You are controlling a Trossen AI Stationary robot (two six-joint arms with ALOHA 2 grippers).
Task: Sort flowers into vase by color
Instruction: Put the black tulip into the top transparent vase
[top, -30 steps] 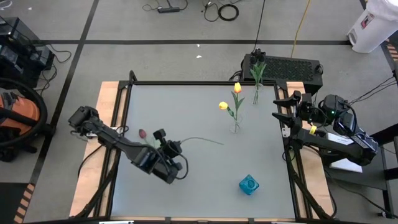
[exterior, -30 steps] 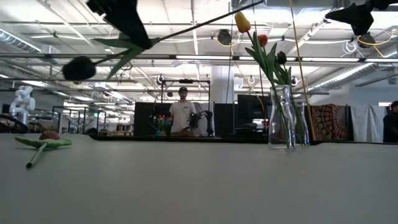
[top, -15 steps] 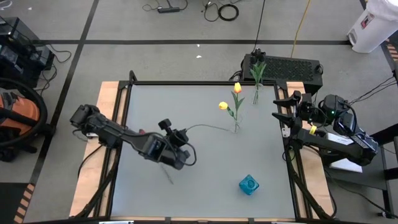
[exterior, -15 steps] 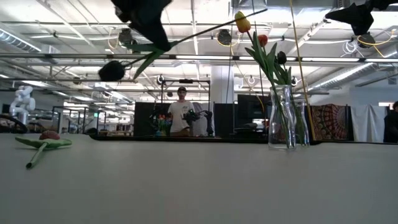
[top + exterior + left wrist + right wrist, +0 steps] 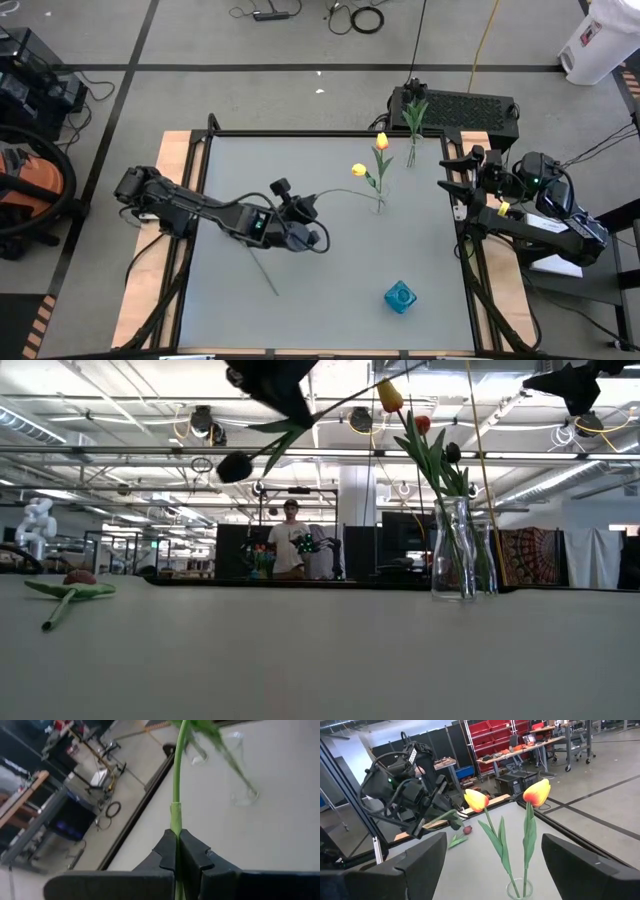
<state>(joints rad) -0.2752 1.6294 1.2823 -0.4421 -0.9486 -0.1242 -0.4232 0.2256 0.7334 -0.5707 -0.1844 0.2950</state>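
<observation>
Mid-table, left gripper [image 5: 312, 238] clamps tulip [image 5: 176, 815].

Left arm out over mid-table, right arm parked at the edge.
Left gripper [image 5: 308, 238] raised above the table centre, arm stretched in from the left rim, fingers [image 5: 192, 854] pinched tight on a stem [image 5: 176, 827]. Right gripper [image 5: 447, 173] held at the table's right edge near the far corner, clear of the surface, fingers [image 5: 422, 862] spread wide, gripping nothing.
</observation>
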